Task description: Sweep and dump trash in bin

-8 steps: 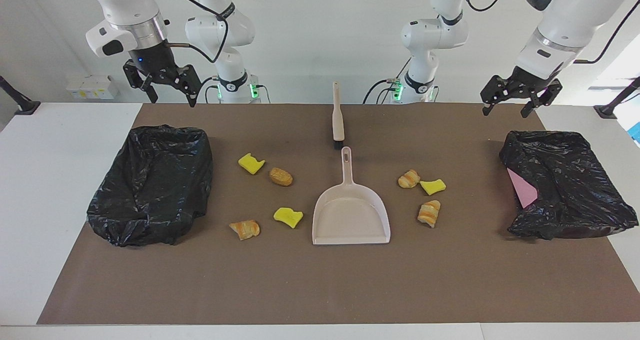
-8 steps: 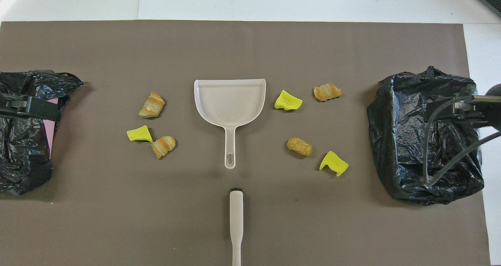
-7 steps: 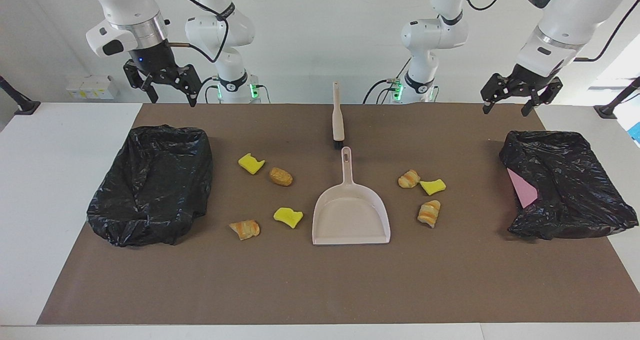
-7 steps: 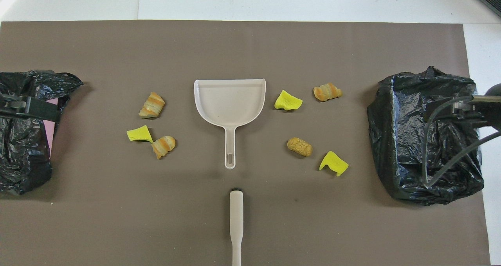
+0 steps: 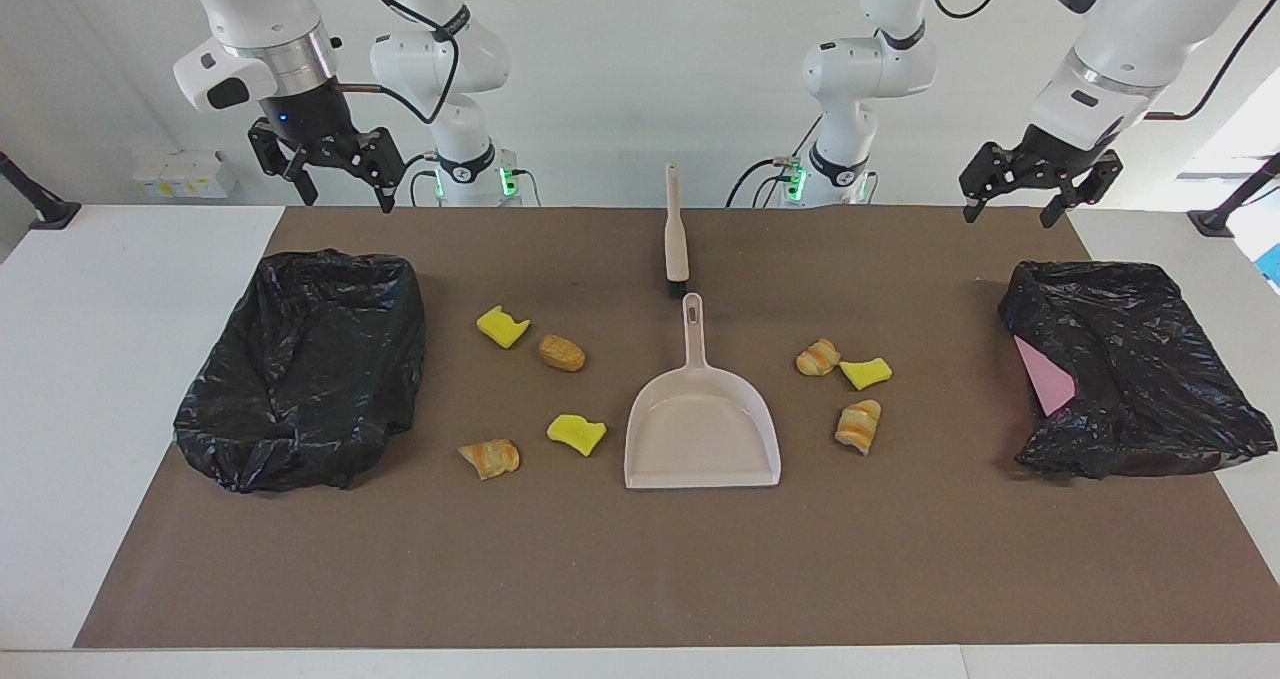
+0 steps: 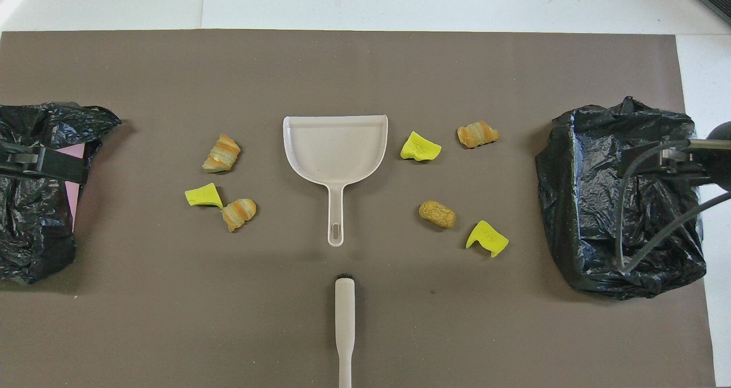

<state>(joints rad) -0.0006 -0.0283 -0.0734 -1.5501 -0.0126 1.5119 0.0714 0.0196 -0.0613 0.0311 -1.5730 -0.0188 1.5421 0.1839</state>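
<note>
Several pieces of trash lie on the brown mat on both sides of the beige dustpan (image 5: 702,429): yellow spongy chunks (image 5: 502,326) (image 5: 866,371) and golden-brown bread bits (image 5: 562,352) (image 5: 859,425). The dustpan lies flat, its handle toward the robots. In line with that handle and nearer the robots lies the beige brush (image 5: 676,234), bristles toward the pan. My right gripper (image 5: 345,201) hangs open and empty high over the black-bagged bin (image 5: 305,364) at the right arm's end. Over the other bagged bin (image 5: 1125,364) my left gripper (image 5: 1007,219) hangs open and empty.
A pink patch (image 5: 1043,377) shows through the bag on the bin at the left arm's end. The brown mat (image 6: 365,68) covers most of the white table, whose bare margins (image 5: 100,359) flank it. A cable (image 6: 657,234) loops from the right arm over its bin.
Both grippers have barely moved. Nothing on the mat has moved.
</note>
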